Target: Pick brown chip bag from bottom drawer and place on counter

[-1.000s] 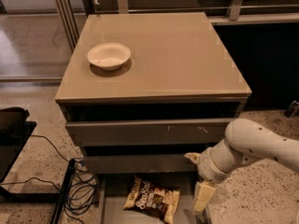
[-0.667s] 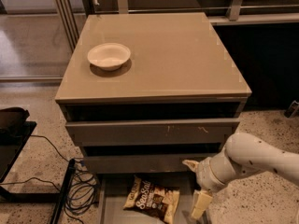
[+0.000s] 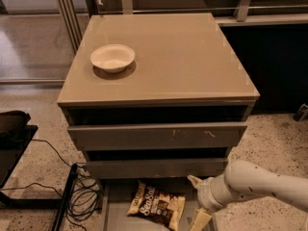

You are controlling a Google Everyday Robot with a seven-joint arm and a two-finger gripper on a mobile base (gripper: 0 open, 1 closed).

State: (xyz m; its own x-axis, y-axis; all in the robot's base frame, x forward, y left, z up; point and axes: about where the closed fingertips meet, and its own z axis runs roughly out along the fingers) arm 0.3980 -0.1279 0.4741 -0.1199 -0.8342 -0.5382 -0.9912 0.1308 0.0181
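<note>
Lettering in white script faces up on the brown chip bag (image 3: 156, 205), which lies flat and slightly askew on the floor of the bottom drawer (image 3: 115, 214). That drawer is pulled out at the foot of the cabinet, a shallow grey tray, and the bag is the only thing seen in it. Just beside the bag, to its right, hangs the gripper (image 3: 195, 202); its two cream fingers stand spread apart, one tip up near the drawer front above, the other down at the tray's right side, with nothing between them and no contact with the bag. The white arm (image 3: 260, 182) reaches in from the lower right.

Above the tray, the two upper drawers (image 3: 154, 136) show their grey fronts, each slightly out. The counter (image 3: 192, 57) on top is matte taupe and carries a white bowl (image 3: 112, 57) near its left edge; the bowl looks empty. Left of the cabinet, black cables (image 3: 82, 196) coil on the speckled floor (image 3: 274, 134).
</note>
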